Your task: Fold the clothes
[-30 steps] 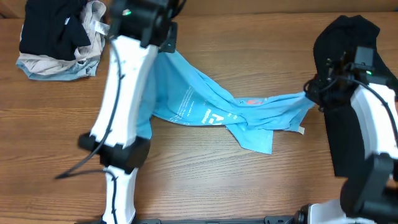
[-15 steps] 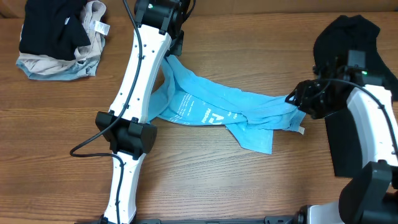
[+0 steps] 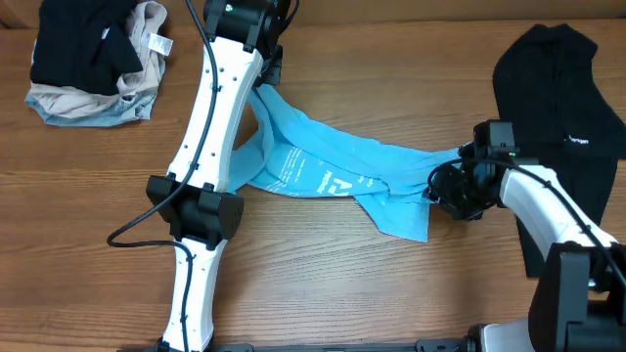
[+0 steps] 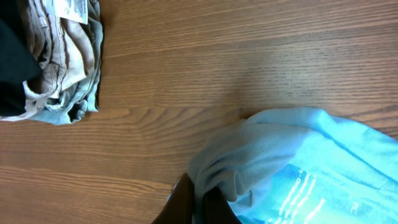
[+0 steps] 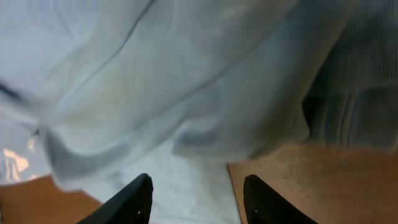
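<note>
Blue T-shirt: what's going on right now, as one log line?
left claw: shut on blue T-shirt | right claw: open over T-shirt's edge | T-shirt: stretched out, crumpled, not folded

The light blue T-shirt (image 3: 323, 147) carries white lettering (image 3: 333, 182) across crumpled cloth: one large shape resembling an "A" beside several fine lines of small print, none of which can be made out as words, and the left wrist view shows them only as blurred white strokes. The black garment (image 3: 558, 78) bears a small white mark (image 3: 579, 142), too tiny to read. A white label (image 4: 69, 7) on the beige garment (image 4: 68, 56) has print too small to read.
</note>
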